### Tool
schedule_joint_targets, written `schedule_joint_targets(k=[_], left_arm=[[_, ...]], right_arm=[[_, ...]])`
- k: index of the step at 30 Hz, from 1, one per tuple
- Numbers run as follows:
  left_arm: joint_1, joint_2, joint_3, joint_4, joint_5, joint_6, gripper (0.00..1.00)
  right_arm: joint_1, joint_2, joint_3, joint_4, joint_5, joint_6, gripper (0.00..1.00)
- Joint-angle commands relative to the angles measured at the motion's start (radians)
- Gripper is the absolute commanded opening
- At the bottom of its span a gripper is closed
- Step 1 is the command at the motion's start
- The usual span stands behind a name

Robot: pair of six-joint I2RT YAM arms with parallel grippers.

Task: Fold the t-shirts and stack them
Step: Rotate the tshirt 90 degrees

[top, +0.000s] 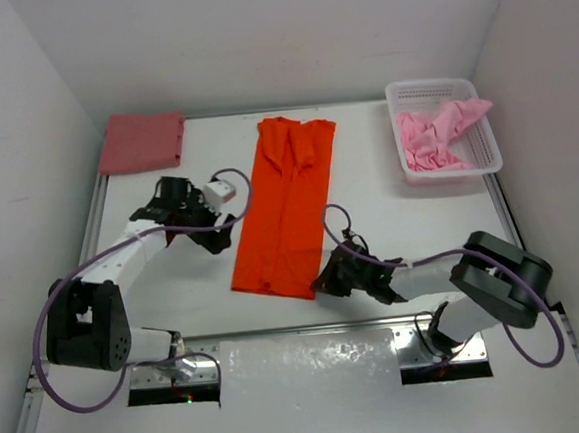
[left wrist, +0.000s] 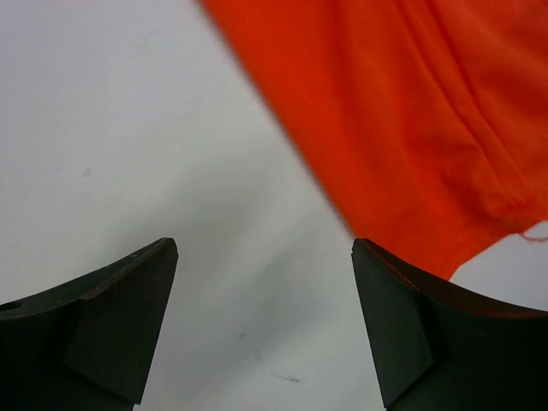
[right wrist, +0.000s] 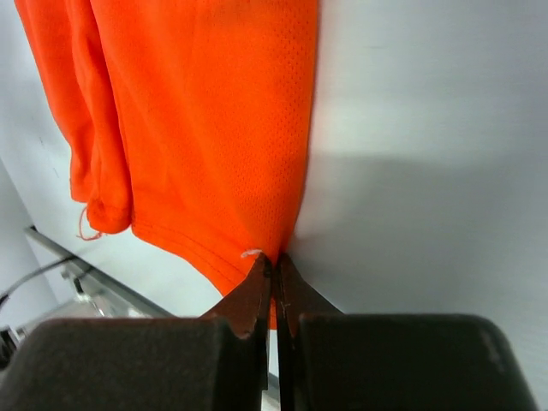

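The bright orange t-shirt [top: 286,202] lies folded lengthwise in a long strip on the white table [top: 401,228]. My right gripper [top: 327,279] is shut on its near right hem corner [right wrist: 257,240], jaws pinched together on the cloth. My left gripper [top: 221,234] is open and empty just left of the strip's left edge; the orange cloth [left wrist: 411,111] shows beyond its right finger [left wrist: 402,325]. The dusty rose-red t-shirt [top: 142,141] lies folded at the far left. The light pink t-shirt [top: 442,134] sits crumpled in the basket.
The white perforated basket [top: 485,151] stands at the far right corner. White walls close in the table on three sides. A metal rail [top: 309,330] runs along the near edge by the arm bases.
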Motion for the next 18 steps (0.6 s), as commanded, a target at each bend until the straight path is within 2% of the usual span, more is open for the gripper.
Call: schedule_joint_targets(k=[1,4,5,8,11,13,14,15,16,17,18], left_arm=[[-0.131,-0.02,-0.005,0.034,0.03,0.037,0.81],[-0.225,-0.024,0.007,0.02,-0.005,0.086,0.81],[-0.287,-0.029,0.01,0.009,-0.021,0.108,0.81],[-0.404,-0.061,0.024,-0.067,-0.056,0.274,0.81],[-0.49,-0.082,0.03,-0.182,-0.148,0.53,0.79],[-0.544,-0.157,-0.03,-0.263,-0.195,0.675,0.79],[-0.558,-0.19,-0.056,-0.288,-0.205,0.768,0.79],[-0.562,-0.266,-0.112,-0.302,-0.209,0.933,0.79],[-0.562,-0.305,-0.139,-0.307,-0.194,1.004,0.79],[-0.562,-0.337,-0.162,-0.319,-0.167,1.165,0.78],[-0.562,-0.395,-0.2,-0.345,-0.128,1.254,0.78]], right_arm=[[-0.049,-0.056,-0.126,-0.234,-0.051,-0.148,0.0],[-0.071,-0.092,-0.195,-0.292,-0.097,-0.199,0.0],[-0.075,-0.112,-0.215,-0.311,-0.112,-0.22,0.0],[-0.086,-0.185,-0.255,-0.372,-0.117,-0.242,0.0],[-0.106,-0.271,-0.246,-0.493,-0.108,-0.327,0.0],[-0.114,-0.303,-0.217,-0.579,-0.106,-0.369,0.21],[-0.114,-0.319,-0.209,-0.596,-0.116,-0.399,0.36],[-0.114,-0.346,-0.202,-0.619,-0.119,-0.412,0.49],[-0.114,-0.359,-0.186,-0.628,-0.123,-0.424,0.6],[-0.114,-0.369,-0.177,-0.642,-0.117,-0.439,0.63],[-0.114,-0.385,-0.166,-0.66,-0.113,-0.446,0.63]])
